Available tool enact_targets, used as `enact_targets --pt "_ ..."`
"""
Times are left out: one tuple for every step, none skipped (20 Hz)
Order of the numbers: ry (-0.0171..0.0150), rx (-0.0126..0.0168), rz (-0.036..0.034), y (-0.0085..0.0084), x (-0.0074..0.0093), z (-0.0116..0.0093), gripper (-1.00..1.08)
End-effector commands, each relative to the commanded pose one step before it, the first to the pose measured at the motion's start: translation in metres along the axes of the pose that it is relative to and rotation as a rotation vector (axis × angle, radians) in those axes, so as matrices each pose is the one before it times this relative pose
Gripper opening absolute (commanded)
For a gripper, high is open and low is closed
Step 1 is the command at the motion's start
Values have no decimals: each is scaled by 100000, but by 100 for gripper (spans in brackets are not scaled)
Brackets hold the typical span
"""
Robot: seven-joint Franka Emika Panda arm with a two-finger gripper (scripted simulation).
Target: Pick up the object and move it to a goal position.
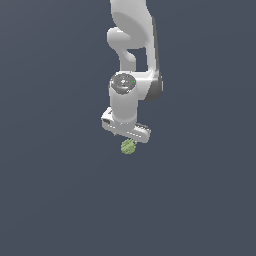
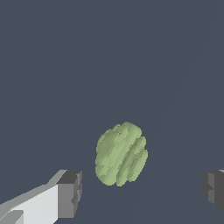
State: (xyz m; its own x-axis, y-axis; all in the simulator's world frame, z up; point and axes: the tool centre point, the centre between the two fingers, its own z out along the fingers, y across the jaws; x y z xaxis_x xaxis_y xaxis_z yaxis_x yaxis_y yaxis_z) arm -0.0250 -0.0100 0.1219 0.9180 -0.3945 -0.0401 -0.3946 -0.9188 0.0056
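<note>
The object (image 2: pixel 121 154) is a small light-green, bumpy, streaked lump lying on the dark grey floor. In the exterior view the object (image 1: pixel 128 146) peeks out just below the white hand of the arm. My gripper (image 2: pixel 142 190) is open and hangs above the lump, with a narrow gap between the lump and the left dark pad and a wide gap to the right one. One finger (image 2: pixel 69 192) shows on one side and the other finger (image 2: pixel 214 188) only partly at the picture's edge. In the exterior view the gripper (image 1: pixel 127 136) hides its own fingertips behind the hand.
The white arm (image 1: pixel 132 45) comes down from the top of the exterior view. A plain dark grey floor (image 1: pixel 55 190) surrounds the lump on all sides.
</note>
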Motion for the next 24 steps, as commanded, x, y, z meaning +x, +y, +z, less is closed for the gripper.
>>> enact_targets --pt "434 162 6721 -153 -140 433 100" --pt "169 65 2636 -53 -61 169 100" --pt "170 66 2637 -50 -62 168 100" --pt "171 68 2638 -46 -64 167 100" --pt "172 69 2639 -43 -65 166 100" --pt "173 71 2640 -39 -66 165 100" --pt "175 73 2641 -36 -67 164 100" --pt "176 75 2642 -32 -68 163 100" --pt "177 77 2643 -28 -69 162 100" --pt "177 79 2621 -25 -69 159 100" --pt "170 77 2501 -20 -66 151 100" --pt "162 75 2365 -16 -63 141 100" --pt "154 73 2231 -13 -59 132 100" --pt "146 70 2096 -10 -56 124 100" --pt "137 68 1962 -7 -52 115 100" --pt "128 64 1827 -5 -48 106 100" --pt "119 61 1692 -3 -45 98 100" --pt "110 57 1556 -1 -41 90 100" --pt "101 53 1421 0 -37 82 100" --pt "92 49 1288 1 -33 73 100" --pt "82 45 1152 2 -29 65 100" --pt "73 40 1014 1 -27 58 100" --pt "63 35 881 2 -22 50 100" --pt "54 30 744 2 -19 42 100"
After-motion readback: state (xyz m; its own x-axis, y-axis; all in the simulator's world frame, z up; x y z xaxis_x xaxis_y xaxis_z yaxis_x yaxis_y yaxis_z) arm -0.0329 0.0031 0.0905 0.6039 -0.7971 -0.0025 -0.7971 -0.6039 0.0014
